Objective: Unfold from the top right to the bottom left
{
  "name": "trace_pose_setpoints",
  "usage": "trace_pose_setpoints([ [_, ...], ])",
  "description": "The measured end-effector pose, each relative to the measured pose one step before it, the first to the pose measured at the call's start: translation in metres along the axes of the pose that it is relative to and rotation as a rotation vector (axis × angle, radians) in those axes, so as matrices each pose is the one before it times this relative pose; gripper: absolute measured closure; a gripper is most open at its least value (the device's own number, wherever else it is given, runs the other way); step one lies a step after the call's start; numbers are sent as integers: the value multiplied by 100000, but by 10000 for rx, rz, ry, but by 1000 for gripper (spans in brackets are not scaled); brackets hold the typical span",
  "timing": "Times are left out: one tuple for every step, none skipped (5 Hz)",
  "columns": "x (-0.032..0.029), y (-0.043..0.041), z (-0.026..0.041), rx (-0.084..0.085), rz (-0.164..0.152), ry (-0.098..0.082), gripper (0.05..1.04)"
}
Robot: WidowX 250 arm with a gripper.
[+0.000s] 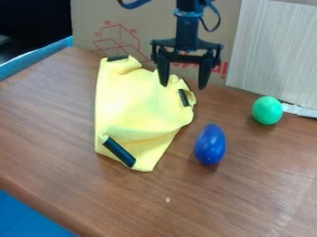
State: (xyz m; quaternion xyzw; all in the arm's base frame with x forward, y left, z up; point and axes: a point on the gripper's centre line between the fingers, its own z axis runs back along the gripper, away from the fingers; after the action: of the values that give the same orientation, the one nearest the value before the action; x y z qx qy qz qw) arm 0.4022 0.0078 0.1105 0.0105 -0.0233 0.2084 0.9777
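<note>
Yellow cloth part folded, gripper open above its upper right

From my remote station I note the gripper (183,86) in the upper middle of the camera view, pointing down. Fingers (205,76) spread, a wide gap between them, nothing pinched. The tip on the view's left overlaps the cloth's upper right part in my line of sight; contact: cannot tell. The other tip appears just past the cloth's edge, to the right.

Cloth (130,99): left of centre on the brown wooden table (62,134), longer from top to bottom of the view than across. Left edge nearly straight; right side rumpled and rounded, with a raised bulge below the gripper. A fold crosses the lower part, and the bottom narrows to a blunt end.

I count three dark strips on the cloth: one at the top edge (117,58), one near the right edge (184,98), and one lying slantwise at the lower left (119,152).

Other objects: blue egg-shaped toy (210,144) near the cloth's lower right side, apart from it; green ball (267,110) farther right and higher in the view. Behind the table, a cardboard sheet (93,21) with red markings, and a pale grey panel (275,51) at right.
</note>
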Motion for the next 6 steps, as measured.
trace_pose_setpoints([
  [-320, -67, -1286, 67, -46, -84, 83],
  [54, -843, -145, -92, -47, -271, 83],
  [311, 58, 39, 38, 37, -189, 83],
  [259, -24, 2, -15, 10, -163, 83],
  [298, 56, 3, 36, -74, -188, 83],
  [-146, 430, -890, 145, -61, -103, 83],
])
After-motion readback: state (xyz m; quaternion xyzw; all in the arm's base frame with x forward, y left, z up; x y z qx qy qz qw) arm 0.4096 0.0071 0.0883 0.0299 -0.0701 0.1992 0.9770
